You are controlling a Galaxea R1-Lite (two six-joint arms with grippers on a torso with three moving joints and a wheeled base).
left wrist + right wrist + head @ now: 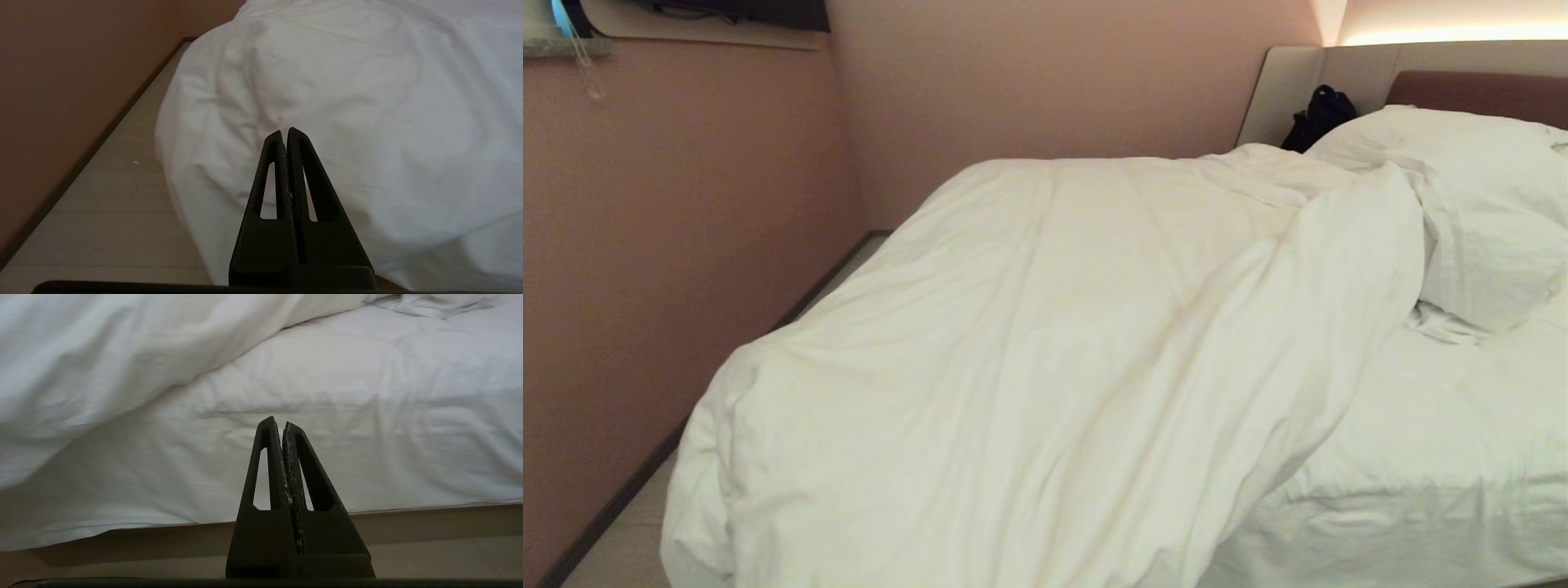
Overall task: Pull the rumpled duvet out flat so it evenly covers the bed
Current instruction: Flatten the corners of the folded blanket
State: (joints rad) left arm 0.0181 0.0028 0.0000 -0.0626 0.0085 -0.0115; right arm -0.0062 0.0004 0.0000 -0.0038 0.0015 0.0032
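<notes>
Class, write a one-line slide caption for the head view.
Rumpled duvet bunched on the bed's left side, bare sheet and pillows right.

**Black wedge-fingered grippers, seen from the wrists**

Only the two grippers are shown, each in its own wrist view. The left gripper [284, 131] is made of matt black material, with two long fingers [269, 179] tapering to narrow tips. Each finger is pierced by a tall, slim triangular window, and both are set on a broad black base block. The right gripper [280, 421] is built the same way; its inner pads [291, 469] are marked with pale, whitish scuffs and specks. A dark bar is seen along the edge nearest each camera.
</notes>
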